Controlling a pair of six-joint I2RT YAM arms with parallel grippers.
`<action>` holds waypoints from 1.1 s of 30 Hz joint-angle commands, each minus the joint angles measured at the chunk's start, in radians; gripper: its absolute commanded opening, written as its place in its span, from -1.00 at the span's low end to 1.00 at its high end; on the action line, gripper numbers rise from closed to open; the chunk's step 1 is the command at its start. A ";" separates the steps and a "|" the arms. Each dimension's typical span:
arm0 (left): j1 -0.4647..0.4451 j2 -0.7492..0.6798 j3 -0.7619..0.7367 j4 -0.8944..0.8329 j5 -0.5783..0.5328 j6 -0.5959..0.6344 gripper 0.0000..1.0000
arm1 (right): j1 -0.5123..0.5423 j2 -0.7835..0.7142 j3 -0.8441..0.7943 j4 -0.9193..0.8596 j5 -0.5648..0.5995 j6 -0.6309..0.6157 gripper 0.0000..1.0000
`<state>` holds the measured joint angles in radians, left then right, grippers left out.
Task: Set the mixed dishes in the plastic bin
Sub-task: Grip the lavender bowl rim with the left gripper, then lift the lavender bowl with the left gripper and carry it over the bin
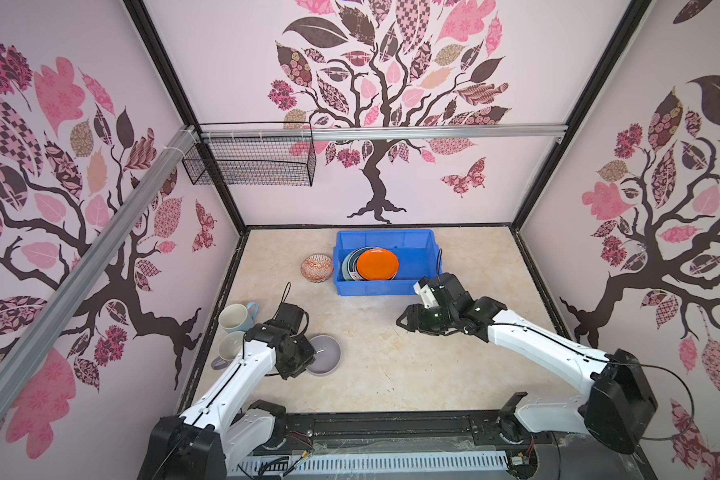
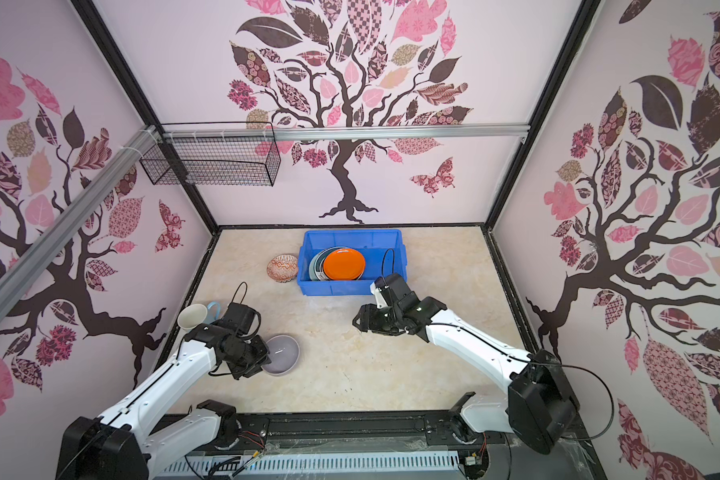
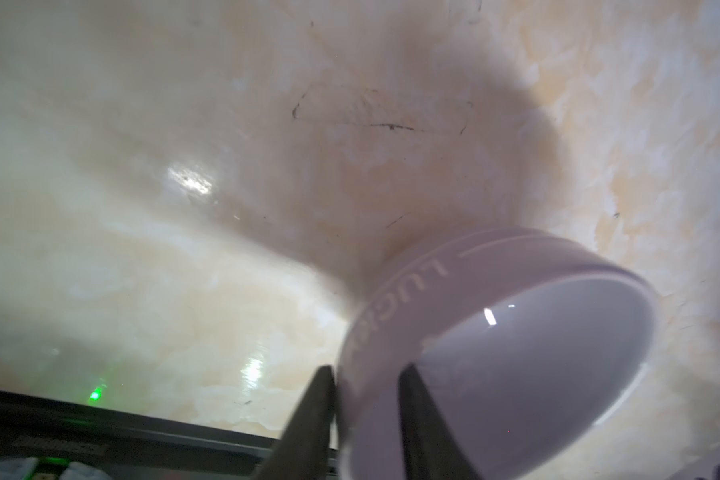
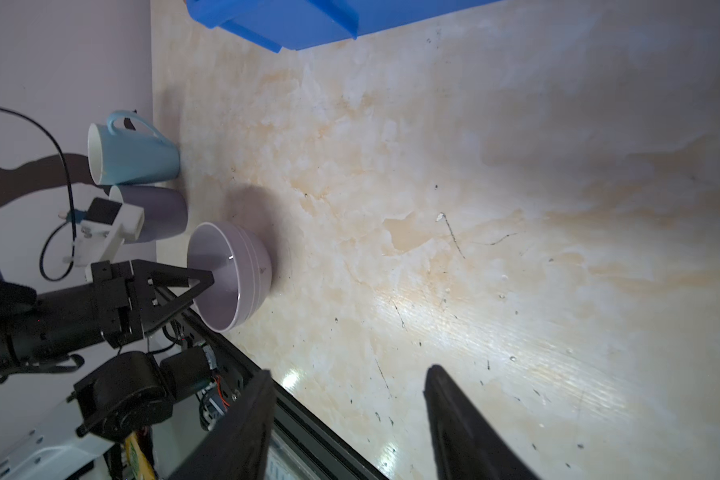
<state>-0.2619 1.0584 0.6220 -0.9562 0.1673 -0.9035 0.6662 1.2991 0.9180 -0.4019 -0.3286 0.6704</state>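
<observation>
Against the left wall, two mugs [image 1: 234, 319] stand together. Just beside them, left gripper [image 3: 366, 374] pinches the lavender bowl [image 1: 328, 353] at its rim, one finger inside, one outside. Farther back, patterned bowl [image 1: 316, 268] just beside blue bin [image 1: 385, 238]; orange plate [image 1: 377, 264] tops the plates inside. Right gripper [image 4: 350, 374] hangs open, empty, near the bin's front.

Tree-decal walls [image 1: 391, 83] enclose a beige marbled tabletop [image 1: 391, 365]
</observation>
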 commanded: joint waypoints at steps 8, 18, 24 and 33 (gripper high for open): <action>-0.002 0.111 0.044 0.067 0.023 0.067 -0.93 | -0.013 -0.017 0.074 -0.088 0.034 -0.055 0.99; -0.003 0.163 0.247 -0.016 -0.028 0.170 -0.98 | -0.125 -0.011 0.116 -0.145 0.008 -0.111 0.99; -0.004 0.247 0.437 -0.060 -0.094 0.235 -0.97 | -0.178 0.023 0.159 -0.163 -0.021 -0.160 0.99; -0.027 0.513 0.792 -0.079 -0.114 0.274 -0.94 | -0.262 0.046 0.205 -0.185 -0.046 -0.198 0.99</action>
<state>-0.2806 1.5219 1.2964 -1.0470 0.0643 -0.6598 0.4297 1.3209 1.0843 -0.5510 -0.3580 0.5072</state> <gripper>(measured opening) 0.075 0.995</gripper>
